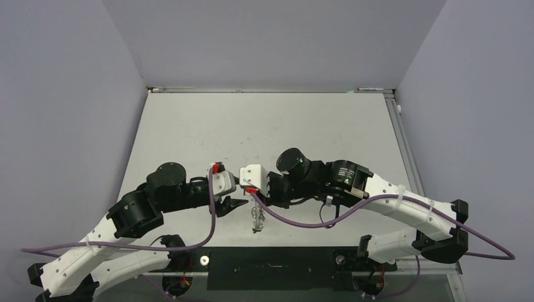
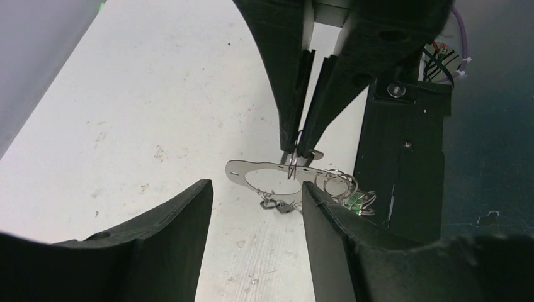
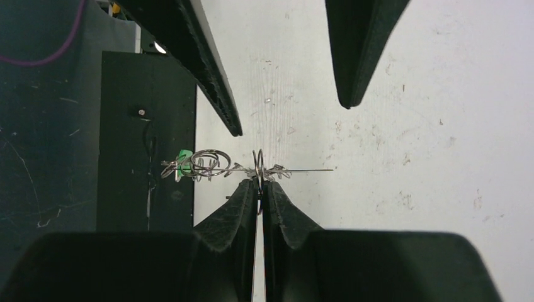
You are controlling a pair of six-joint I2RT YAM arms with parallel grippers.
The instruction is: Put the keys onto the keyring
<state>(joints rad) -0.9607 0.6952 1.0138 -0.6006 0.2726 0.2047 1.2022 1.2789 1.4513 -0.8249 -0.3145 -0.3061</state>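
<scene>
Over the pale desk (image 1: 283, 126), the left end effector (image 2: 255, 187) stood spread. The right end effector (image 3: 259, 185) pinched a silver ring of the one keyring (image 2: 239, 168) between them: flat pale strap, short chain, several coiled rings, one green piece.

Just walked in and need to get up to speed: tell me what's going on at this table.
The right gripper is shut on the keyring, pinching one of its silver rings close to the near edge of the table. The left gripper is open and close beside the keyring, holding nothing.
</scene>
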